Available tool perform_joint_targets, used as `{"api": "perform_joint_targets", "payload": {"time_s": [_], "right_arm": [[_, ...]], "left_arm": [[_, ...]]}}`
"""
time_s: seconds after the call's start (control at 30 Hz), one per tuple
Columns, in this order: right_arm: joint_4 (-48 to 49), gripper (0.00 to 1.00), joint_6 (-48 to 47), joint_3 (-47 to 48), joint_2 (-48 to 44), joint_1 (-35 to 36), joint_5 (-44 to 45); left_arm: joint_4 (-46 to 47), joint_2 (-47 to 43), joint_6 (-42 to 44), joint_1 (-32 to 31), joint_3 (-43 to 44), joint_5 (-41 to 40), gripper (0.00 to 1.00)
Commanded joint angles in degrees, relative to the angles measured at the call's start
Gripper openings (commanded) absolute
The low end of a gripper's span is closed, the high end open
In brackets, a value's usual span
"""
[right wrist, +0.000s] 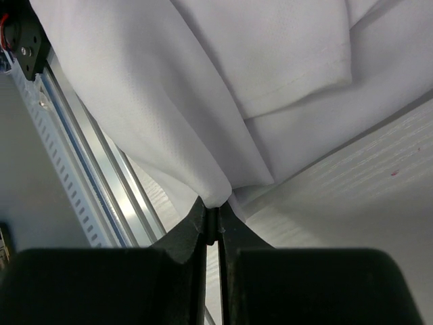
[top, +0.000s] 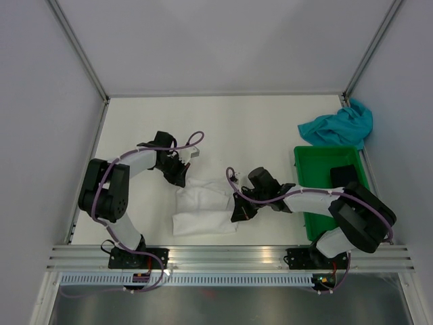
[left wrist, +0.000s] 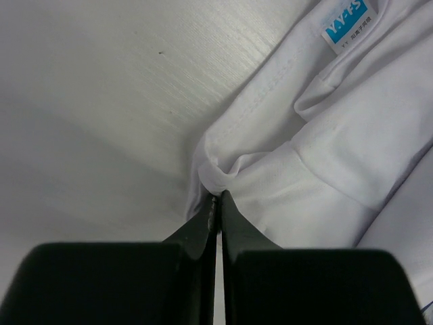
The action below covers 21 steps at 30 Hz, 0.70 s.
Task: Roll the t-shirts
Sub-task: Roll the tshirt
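Table point(top: 257, 128): white top, walled on three sides, with an aluminium rail point(top: 230, 256) along the near edge.

White t-shirt point(top: 203, 210): lies near-centre on the table, between the two arms. It is folded into a rough oblong of several layers, not rolled. Its long axis runs left to right, about parallel to the near rail. The near edge is a thicker doubled band.

Green bin point(top: 314, 183): near right, long axis running near to far.

Teal t-shirt point(top: 338, 126): a crumpled heap at far right, just beyond the bin's far wall, well apart from both grippers. No clear axis (too bunched to tell).

Left gripper point(left wrist: 218, 200): at the white t-shirt's far-left corner. Jaws pressed together on a small puckered fold of the cloth, right at the fingertips. The fold sits low, against the table.

Right gripper point(right wrist: 213, 215): at the shirt's near-right corner. Jaws pressed together, pinching a hem edge. From the pinch the cloth fans out in taut folds, and the corner looks lifted off the surface (the rail shows beneath it in the right wrist view).

Neck label point(left wrist: 346, 19): blue patch with white lettering, sewn inside the collar and seen only in the left wrist view. It is cut by the frame edge, so the word cannot be read. A line of small dark print below it is too small to make out.
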Motion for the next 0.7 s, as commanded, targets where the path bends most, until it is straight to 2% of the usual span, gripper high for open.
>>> {"api": "perform_joint_targets", "payload": {"time_s": [0.0, 0.33, 0.5, 0.67], "right_arm": [[-1.93, 0.04, 2.75, -1.13, -2.33, -0.15, -3.39], [-1.41, 0.01, 4.25, -5.09, -2.60, -0.68, -7.44], [-0.26, 0.01, 3.99, -1.14, 0.83, -1.21, -7.79], [-2.02, 0.02, 1.97, 1.67, 3.38, -1.21, -7.00]], "left_arm": [[0.34, 0.23, 0.75, 1.16, -2.02, -4.49, 0.02], [1.66, -0.92, 0.92, 1.34, -2.55, -7.67, 0.02], [1.40, -2.06, 1.09, 1.34, -2.55, -4.15, 0.03], [1.04, -3.55, 1.36, 1.34, -2.02, -2.40, 0.10]]}}
